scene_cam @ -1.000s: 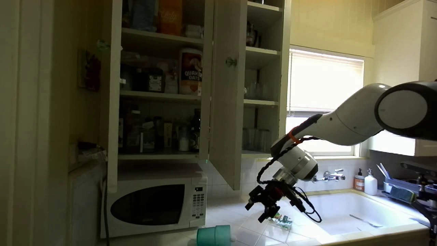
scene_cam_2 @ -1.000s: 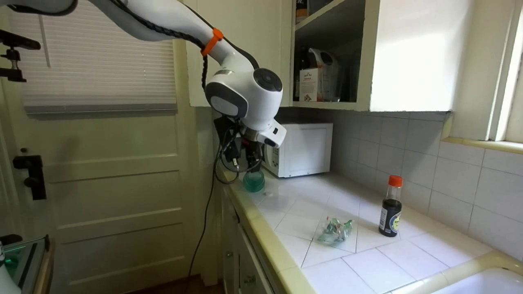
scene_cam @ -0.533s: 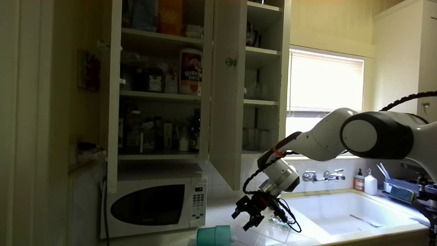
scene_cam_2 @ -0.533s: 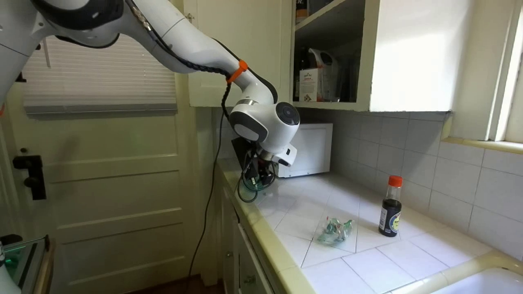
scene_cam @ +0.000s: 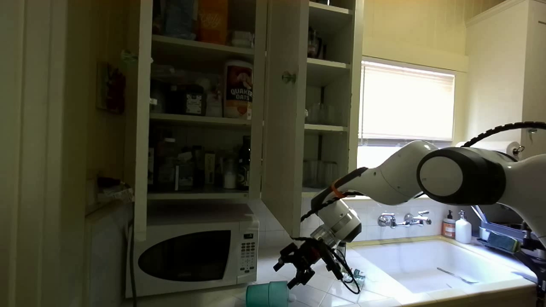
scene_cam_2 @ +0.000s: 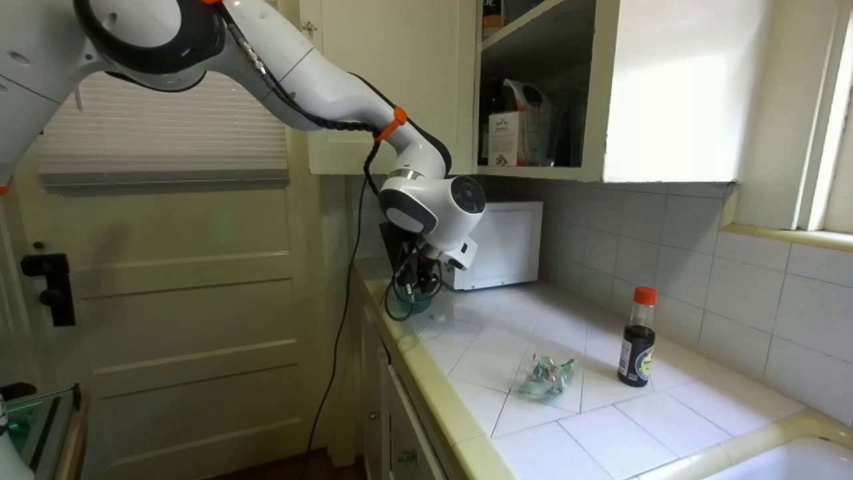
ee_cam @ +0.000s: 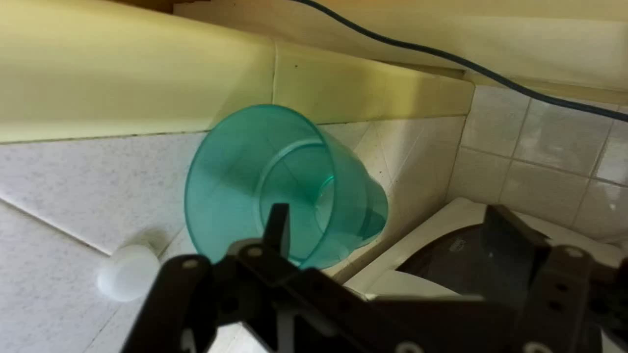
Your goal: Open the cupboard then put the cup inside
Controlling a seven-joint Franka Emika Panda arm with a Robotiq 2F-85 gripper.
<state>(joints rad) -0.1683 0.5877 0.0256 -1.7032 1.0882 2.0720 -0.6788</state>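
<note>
The translucent teal cup [scene_cam: 268,295] lies on its side on the counter, cut off by the lower edge of an exterior view. Its mouth faces my hand, as the cup [ee_cam: 255,181] in the wrist view makes plain. My gripper [scene_cam: 284,277] hangs just beside that mouth, open, nothing between its fingers. In the wrist view one finger [ee_cam: 278,228] overlaps the cup's rim; whether they touch I cannot tell. The other finger is over the microwave front. Above, the cupboard door [scene_cam: 283,119] stands swung outward, baring the cupboard's white shelves [scene_cam: 327,127] with glasses; the door partly hides them.
A white microwave [scene_cam: 194,251] sits beside the cup. Close to the cup's mouth lies a small white knob-like thing [ee_cam: 128,272]. A crumpled green bag [scene_cam_2: 546,378] and a red-capped bottle [scene_cam_2: 638,337] stand nearer the sink [scene_cam: 435,264]. The counter's yellow edge [ee_cam: 122,73] runs close by.
The arm has come down and across toward the microwave, bringing the open gripper from above the counter to beside the cup's mouth. Cup and cupboard door have stayed put.
</note>
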